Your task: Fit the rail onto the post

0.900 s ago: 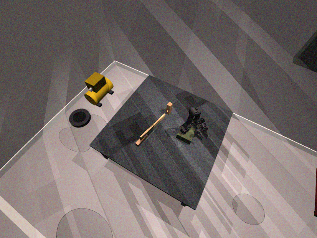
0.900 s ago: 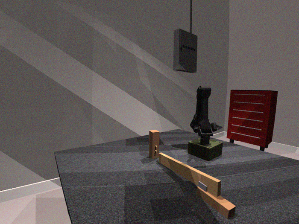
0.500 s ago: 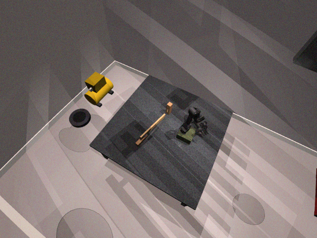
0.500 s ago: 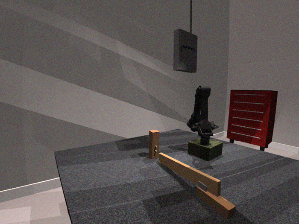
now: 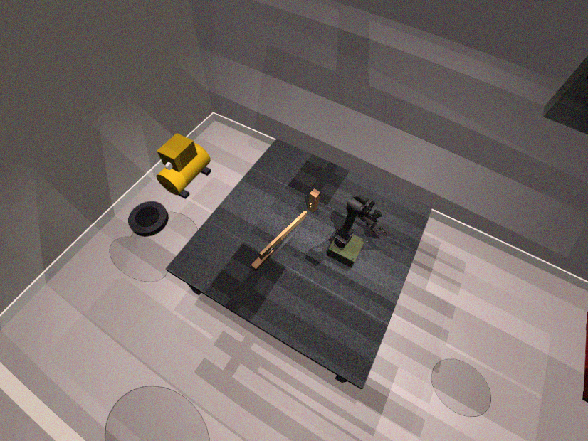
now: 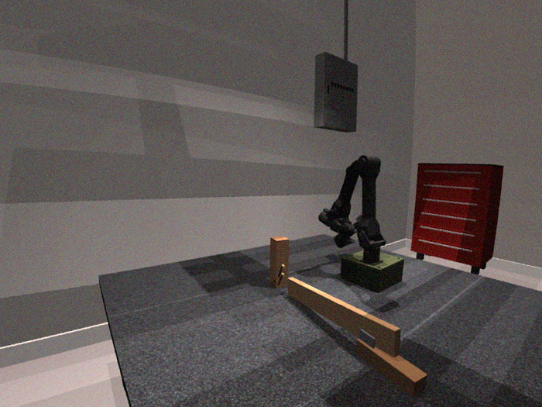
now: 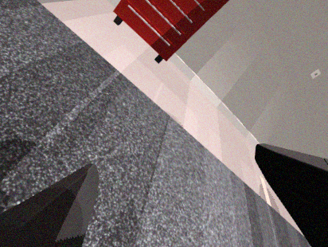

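Two pegs, unfilled as far as I can tell; landmark = the short upright orange-brown wooden post (image 5: 314, 200) (image 6: 280, 262). L to R, top view.

Far L of post, slightly above it in view: yellow tank-shaped machine (image 5: 183, 166) on floor, off the table. Black ring-shaped tyre (image 5: 134, 224) also L, lower than post.

Nearer, down-L of post: low flat wooden footboard block (image 5: 256, 263) (image 6: 411, 376), w/ small grey metal bracket (image 6: 367, 338) at rail's far end. Long straight tan wooden rail (image 5: 283, 232) (image 6: 335, 311) runs from there toward post; near end low, just short of post, apart from it. Brass-coloured pegs (image 5: 310, 205) (image 6: 280, 271) stick out on the rail side.

R of post: black six-joint arm (image 5: 349, 219) (image 6: 369, 197) on its green box base (image 5: 354, 256) (image 6: 397, 275). Black parallel-jaw gripper (image 5: 379, 222) (image 7: 177, 162) is beyond the arm from post, fingers spread wide, nothing held.

Progress: far end looks seated; grasp, lift, level, peg fit & final release all left, prob.
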